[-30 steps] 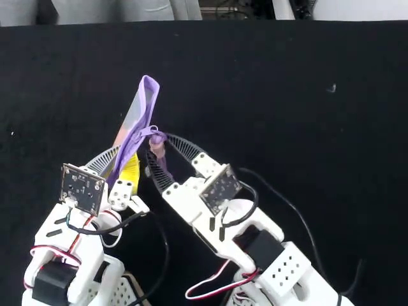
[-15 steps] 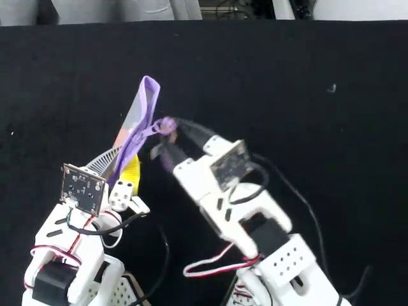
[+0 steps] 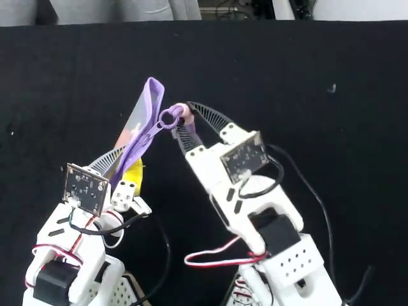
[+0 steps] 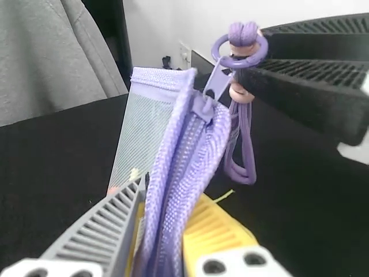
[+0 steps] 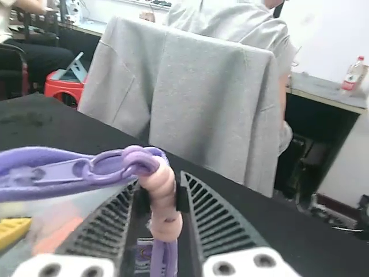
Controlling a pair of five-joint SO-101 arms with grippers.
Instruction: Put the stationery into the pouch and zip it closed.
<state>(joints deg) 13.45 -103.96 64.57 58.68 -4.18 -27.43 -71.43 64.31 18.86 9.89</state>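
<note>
Two ribbed-fingered grippers share one pouch (image 3: 141, 131) above a matte black table (image 3: 319, 95). The pouch is a slim, flat sleeve of translucent mesh bound in woven lilac tape. It is held edge-up and slants away from the arms; whether its lower end touches the table cannot be told. The left gripper (image 3: 120, 167), with one grey finger and one yellow, is clamped across the pouch's near end, and the zip seam runs up between its fingers. The right gripper (image 3: 187, 121), with two black fingers, is closed on the zipper pull (image 3: 169, 118) beside the pouch's upper part. The pull consists of one lilac ring (image 4: 230, 49), a bumpy stack of pink beads (image 5: 164, 202) pinched between the pads, and one loop of lilac cord (image 4: 239, 150) hanging below. One slider (image 4: 204, 104) sits about midway along the pouch's zip edge. One pinkish shape (image 3: 129, 135) shows through the mesh; its kind cannot be told. Bare tabletop extends beyond the pouch and to the right of the arms as far as the table's straight far edge, where grey cloth (image 3: 115, 9) hangs. Black cables (image 3: 306, 197) trail beside the right arm.
</note>
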